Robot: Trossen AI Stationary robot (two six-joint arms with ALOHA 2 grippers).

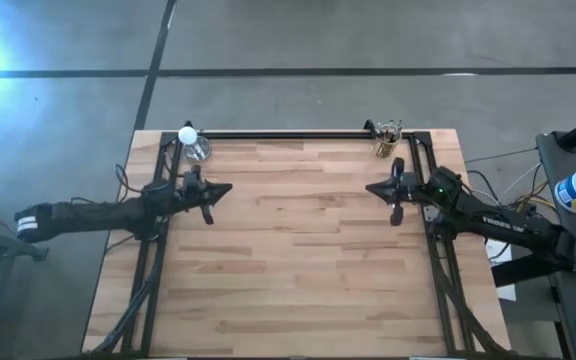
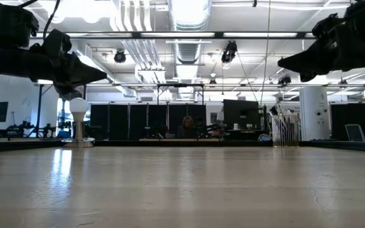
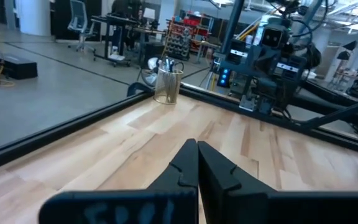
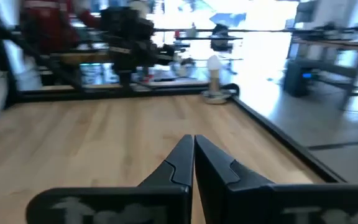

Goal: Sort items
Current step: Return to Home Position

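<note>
Several thin dark items [image 1: 389, 130] stand upright in a gold wire-mesh cup [image 1: 387, 147] at the table's far right corner; they also show in the left wrist view [image 3: 169, 65] and the low view [image 2: 286, 120]. My left gripper [image 1: 226, 188] hovers shut above the table's left side, pointing level toward the right. My right gripper [image 1: 371, 188] hovers shut above the right side, pointing level toward the left. Their shut fingertips show in the left wrist view [image 3: 196, 144] and the right wrist view [image 4: 193, 138]. Nothing is between either pair of fingers.
A small lamp-like object [image 1: 197, 150] with a white bulb [image 1: 186, 133] on a wood-coloured stem stands at the far left corner. Black frame rails [image 1: 288, 134] run along the far edge and both sides. The bare wooden tabletop [image 1: 298, 260] lies between the arms.
</note>
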